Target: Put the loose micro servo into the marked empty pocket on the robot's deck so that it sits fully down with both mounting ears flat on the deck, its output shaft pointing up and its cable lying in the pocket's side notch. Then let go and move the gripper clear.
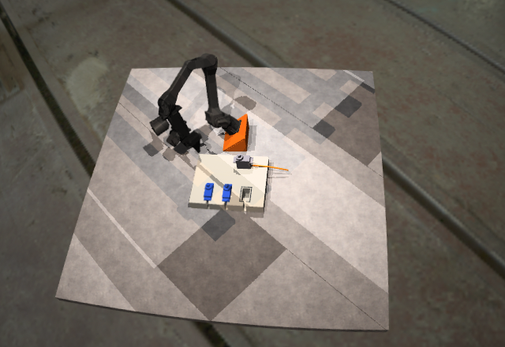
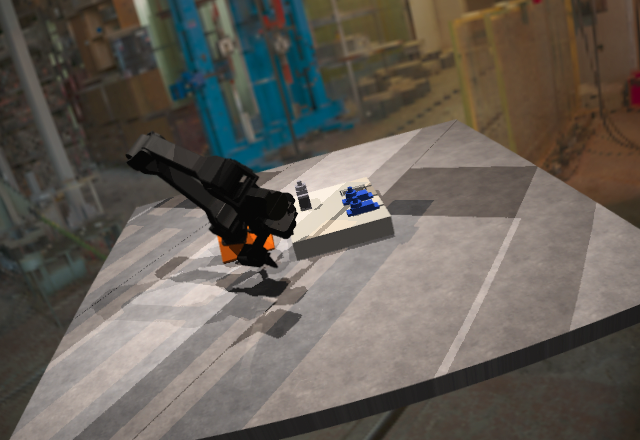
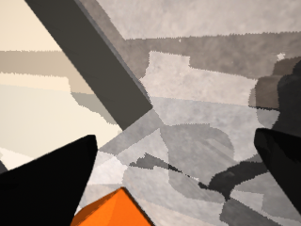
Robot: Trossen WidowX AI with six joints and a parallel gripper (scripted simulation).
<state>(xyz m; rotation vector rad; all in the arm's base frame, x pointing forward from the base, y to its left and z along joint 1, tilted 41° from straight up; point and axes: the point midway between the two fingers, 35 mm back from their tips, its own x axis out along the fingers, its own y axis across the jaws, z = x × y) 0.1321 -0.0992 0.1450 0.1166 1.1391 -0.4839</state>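
The loose micro servo (image 1: 244,162) (image 2: 303,200) is dark grey. It stands on the cream deck (image 1: 215,169) (image 2: 343,241) near the edge closest to the arm, output shaft up. Its orange cable (image 1: 271,167) reaches past the deck's side. The marked pocket (image 1: 245,193) is empty, with a side notch toward the far edge; blue servos largely hide it in the exterior view. My gripper (image 1: 188,148) (image 3: 174,138) is open and empty, low over the table beside a deck corner, away from the loose servo. The wrist view shows the deck corner between and beyond the fingertips, but no servo.
Two blue servos (image 1: 208,192) (image 1: 226,192) sit in the deck in a row with the pocket. An orange wedge-shaped block (image 1: 241,137) (image 3: 118,209) stands at the arm's base, close behind the deck. The arm arches high beside it.
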